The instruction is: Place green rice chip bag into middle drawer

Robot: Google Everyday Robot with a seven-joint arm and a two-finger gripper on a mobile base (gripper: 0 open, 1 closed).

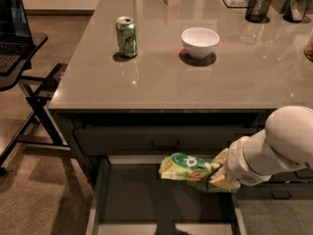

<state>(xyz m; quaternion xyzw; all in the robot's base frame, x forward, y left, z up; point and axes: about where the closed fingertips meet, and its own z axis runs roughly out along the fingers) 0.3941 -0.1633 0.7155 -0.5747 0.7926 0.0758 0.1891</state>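
We see a grey countertop carrying a green soda can and a white bowl. Below it, our gripper clamps the right end of the green rice chip bag. The bag's long axis runs leftward from the gripper, above the open middle drawer.

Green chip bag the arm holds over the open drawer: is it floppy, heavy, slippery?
Probably floppy: the crinkly bright-green rice chip bag creases where the gripper pinches one end. Likely light: it juts sideways without sagging much. Dropped into the wide dark-grey middle drawer below, it should lie flat, not roll.
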